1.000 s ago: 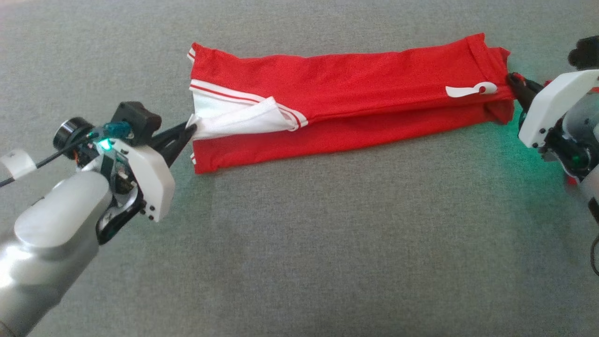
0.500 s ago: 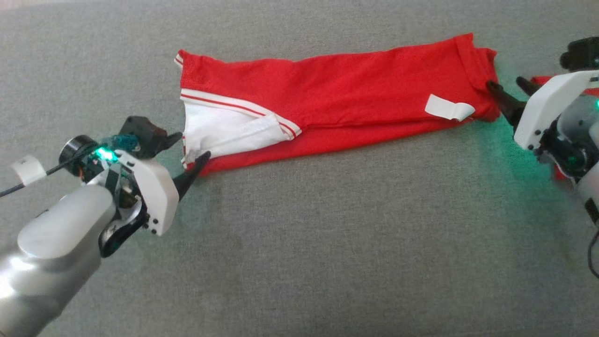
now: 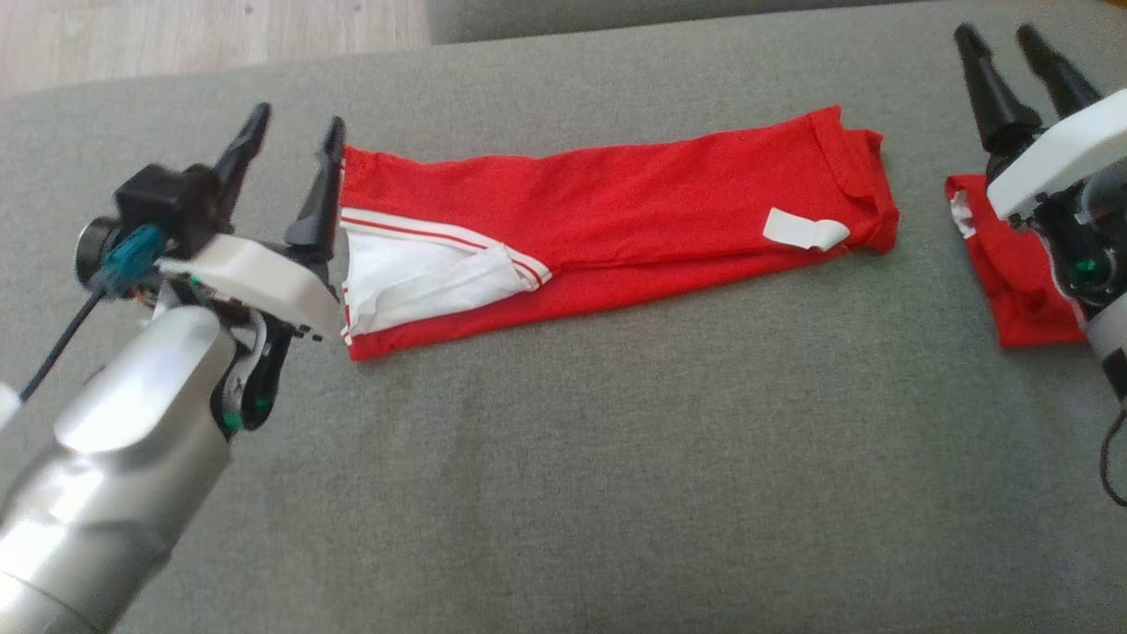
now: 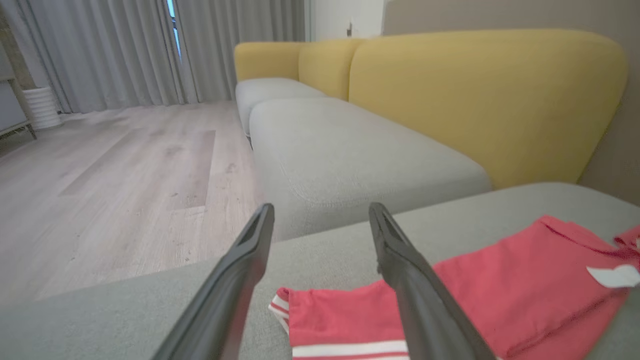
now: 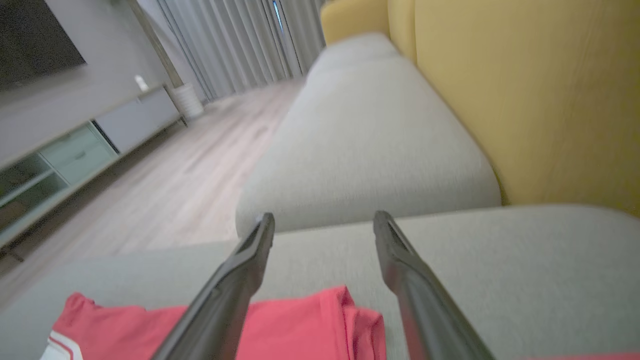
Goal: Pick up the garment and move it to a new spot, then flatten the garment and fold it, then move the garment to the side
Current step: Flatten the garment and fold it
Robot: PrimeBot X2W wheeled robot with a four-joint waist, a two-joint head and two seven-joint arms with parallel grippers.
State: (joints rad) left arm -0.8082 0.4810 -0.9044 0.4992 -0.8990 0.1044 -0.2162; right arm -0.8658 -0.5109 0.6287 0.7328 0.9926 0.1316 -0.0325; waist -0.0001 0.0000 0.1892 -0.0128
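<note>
Red garment (image 3: pixel 616 211) lies as a long folded strip across the grey cushion (image 3: pixel 563 440), with nothing holding it. The left gripper (image 3: pixel 295 123) hovers just beside its striped end, and the right gripper (image 3: pixel 995 35) is apart from the other end. Both have their fingers spread and empty. Folding looks half done. The likely next move is to pinch one end and carry it over the other.

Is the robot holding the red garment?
No, the left gripper and right gripper are open and empty, and the garment lies on the sofa.
</note>
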